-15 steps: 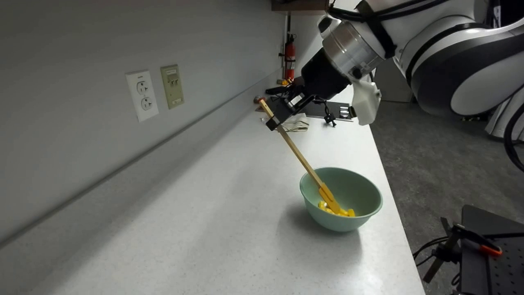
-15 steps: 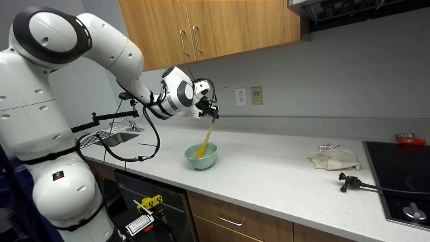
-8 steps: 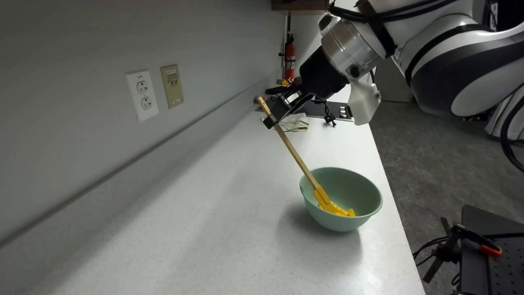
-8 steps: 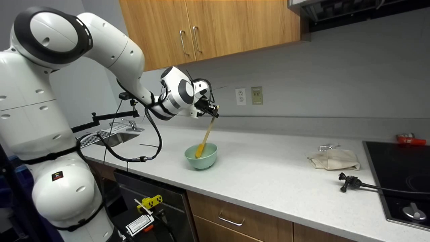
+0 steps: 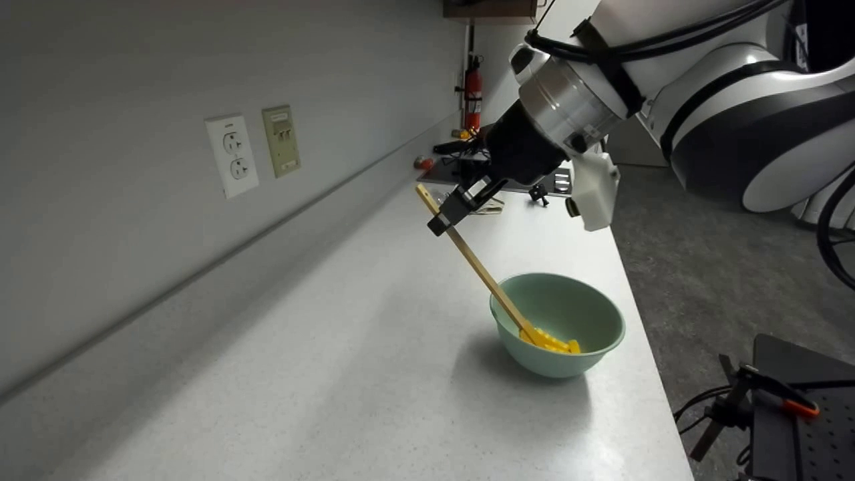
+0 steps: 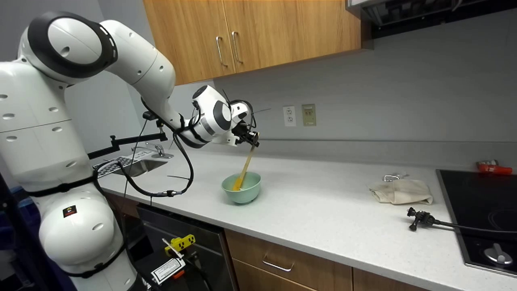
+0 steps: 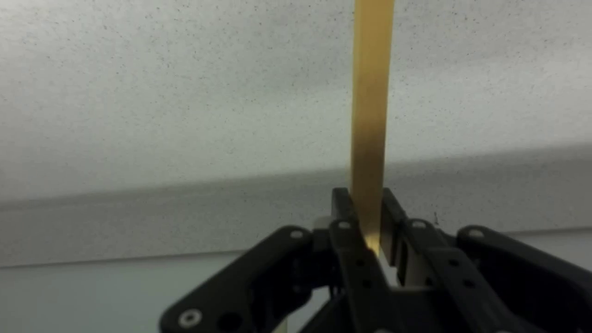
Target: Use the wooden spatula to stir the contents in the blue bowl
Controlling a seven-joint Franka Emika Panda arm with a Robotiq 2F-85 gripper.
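The wooden spatula (image 5: 479, 268) is a long pale-wood stick with a yellow head. My gripper (image 5: 439, 226) is shut on its handle near the top end, above and to the side of the blue bowl (image 5: 604, 314). In the wrist view the gripper (image 7: 367, 203) has a finger on each side of the handle (image 7: 371, 101). The spatula slants down into the bowl, its head low among the contents (image 5: 560, 345), a small heap of yellow bits. In an exterior view the spatula (image 6: 245, 165) leans in the bowl (image 6: 244, 197), whose wall hides the contents.
The bowl stands on a white counter (image 5: 320, 374) near its front edge. A wall with outlets (image 5: 232, 155) runs along the back. A folded cloth (image 6: 402, 191), a black clamp mount (image 6: 422, 218) and a cooktop (image 6: 484, 202) lie further along. A sink (image 6: 145, 165) is behind the arm.
My gripper has moved down with the spatula, which now slants more. The spatula head has shifted sideways and lower among the yellow bits. The bowl has not moved.
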